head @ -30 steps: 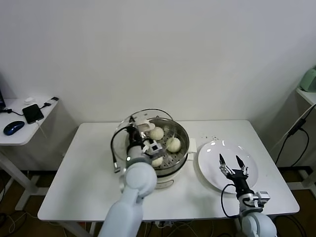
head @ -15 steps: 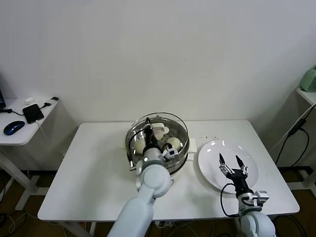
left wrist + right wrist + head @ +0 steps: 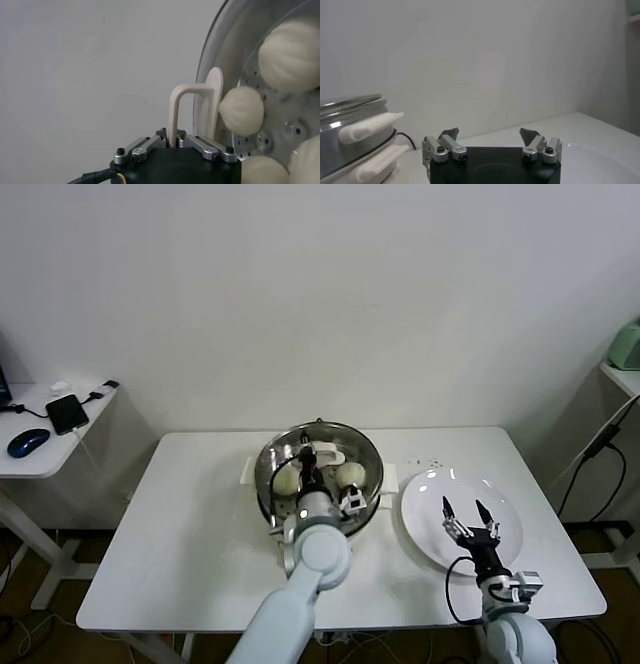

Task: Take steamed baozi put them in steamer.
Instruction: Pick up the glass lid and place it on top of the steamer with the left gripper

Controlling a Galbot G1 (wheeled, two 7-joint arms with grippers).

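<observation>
The steamer (image 3: 268,490) stands at the table's middle, a steel pot on a cream base. Several cream-white baozi (image 3: 288,480) lie inside it on the perforated tray (image 3: 280,117); in the left wrist view one baozi (image 3: 241,107) shows close by. My left gripper (image 3: 312,461) is shut on the cream handle (image 3: 192,105) of the round glass lid (image 3: 340,440), which covers the steamer's mouth. My right gripper (image 3: 466,512) hovers open and empty above the flat white plate (image 3: 425,519); it also shows in the right wrist view (image 3: 490,135).
The plate lies right of the steamer, near the table's right front. The steamer's cream side handles (image 3: 370,127) show in the right wrist view. A side table (image 3: 40,434) with a phone and a mouse stands at far left. A wall stands behind.
My left gripper has carried the glass lid rightward from the steamer's left side, where it was tilted, to over the steamer's mouth. The right arm has stayed put.
</observation>
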